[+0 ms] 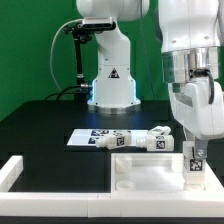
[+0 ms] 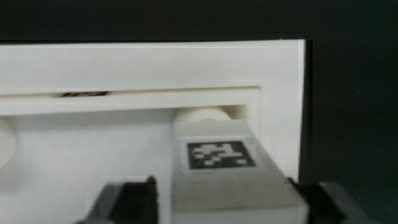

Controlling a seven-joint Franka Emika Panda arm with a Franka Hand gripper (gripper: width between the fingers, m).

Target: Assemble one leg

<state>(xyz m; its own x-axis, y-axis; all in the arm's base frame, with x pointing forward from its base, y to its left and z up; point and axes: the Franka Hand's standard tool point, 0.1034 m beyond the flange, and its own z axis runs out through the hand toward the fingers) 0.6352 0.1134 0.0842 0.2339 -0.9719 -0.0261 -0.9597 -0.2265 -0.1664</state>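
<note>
The leg (image 1: 195, 160) is a short, chunky white peg carrying a black-and-white square tag on its side. It stands upright at the exterior view's right, gripped between the fingers of the end effector (image 1: 196, 157), its lower end over the white tabletop slab (image 1: 150, 172). In the wrist view the leg (image 2: 217, 165) fills the foreground — tag facing the camera — flanked by the dark fingers.

Leg (image 1: 194, 160) in the gripper (image 1: 196, 176) stands above the tabletop slab (image 1: 140, 172), other legs (image 1: 135, 140) behind.
</note>
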